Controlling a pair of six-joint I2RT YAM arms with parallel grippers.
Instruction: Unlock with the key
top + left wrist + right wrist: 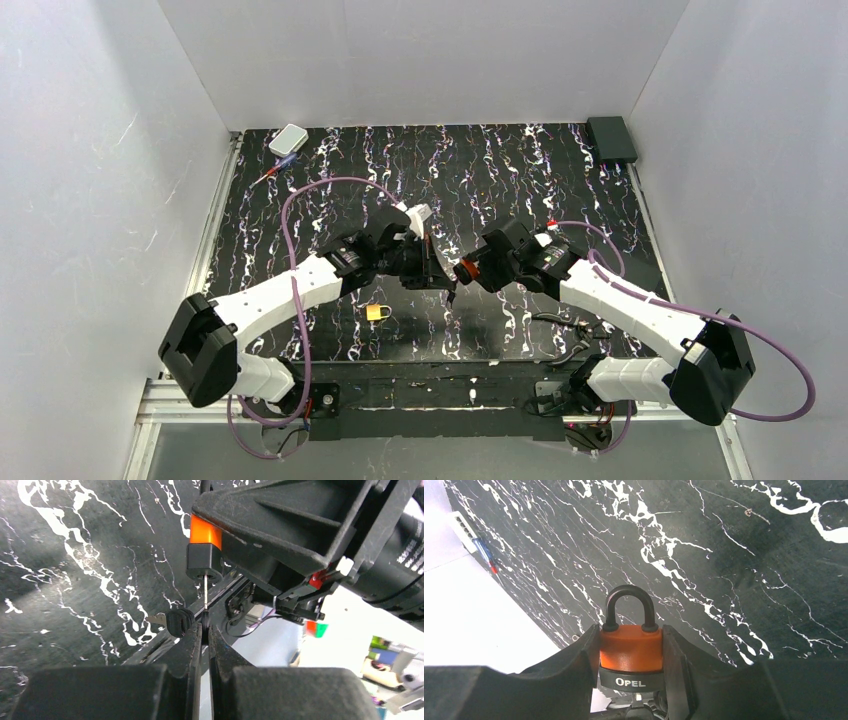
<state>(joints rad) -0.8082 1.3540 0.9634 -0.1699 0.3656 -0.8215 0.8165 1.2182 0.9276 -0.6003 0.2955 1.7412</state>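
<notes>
The right gripper point(630, 642) is black, and the orange padlock point(630, 650) between its fingers has a black bottom band with white lettering and a dark shackle. At the left gripper point(205, 630), the key point(205, 594) shows a silvery blade. Beneath both hands, the table point(749, 555) is black with white marble veins.

left gripper point(438, 272) and right gripper point(467, 271) meet tip to tip over the mat point(500, 170), closing the gap between them; yellow padlock point(377, 313) sits just nearside; open mat beyond.
</notes>
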